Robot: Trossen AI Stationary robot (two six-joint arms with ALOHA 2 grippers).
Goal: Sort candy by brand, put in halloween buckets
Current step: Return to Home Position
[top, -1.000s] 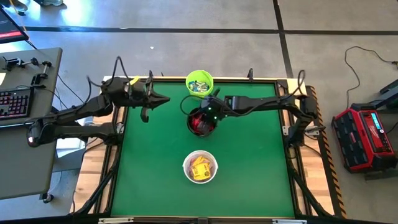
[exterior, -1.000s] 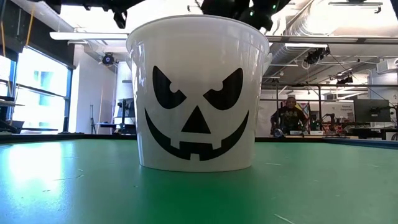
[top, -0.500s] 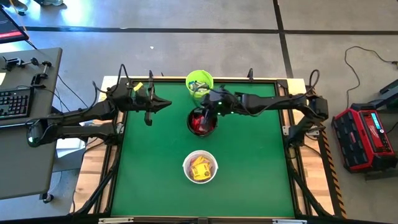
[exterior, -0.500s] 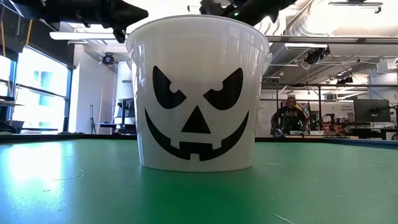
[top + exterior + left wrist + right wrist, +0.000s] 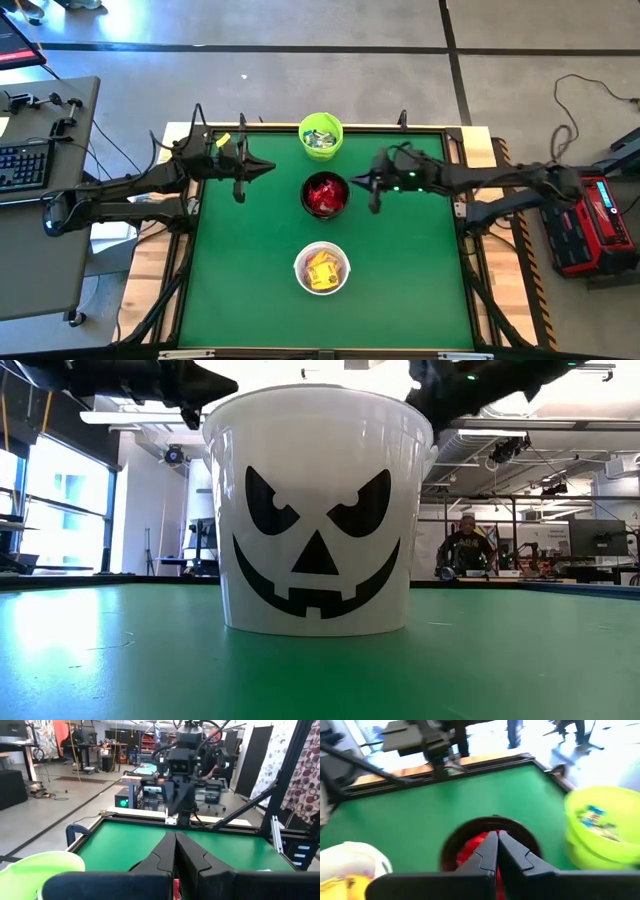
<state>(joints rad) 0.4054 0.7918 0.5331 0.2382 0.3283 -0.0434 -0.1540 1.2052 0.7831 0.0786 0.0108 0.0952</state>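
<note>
Three halloween buckets stand in a line down the middle of the green table. The lime green bucket [image 5: 320, 135], at the far edge, holds pale blue-white candy [image 5: 592, 817]. The black bucket [image 5: 325, 195] holds red candy [image 5: 324, 194]. The white bucket [image 5: 321, 268], with a black pumpkin face [image 5: 318, 540], holds yellow candy [image 5: 321, 271]. My left gripper [image 5: 270, 168] hangs shut and level, left of the black bucket, with nothing in it. My right gripper [image 5: 353, 181] is shut and empty just right of the black bucket's rim, pointing at it.
The green table has a raised black frame [image 5: 480, 250]. A desk with a keyboard [image 5: 25, 165] stands left of the table and a red-and-black case [image 5: 590, 220] right of it. A person sits far behind the table [image 5: 465, 545].
My right gripper has drawn back from above the black bucket toward the table's right edge, rising a little and staying shut. My left gripper has sunk slightly and then kept still. The buckets have not moved.
</note>
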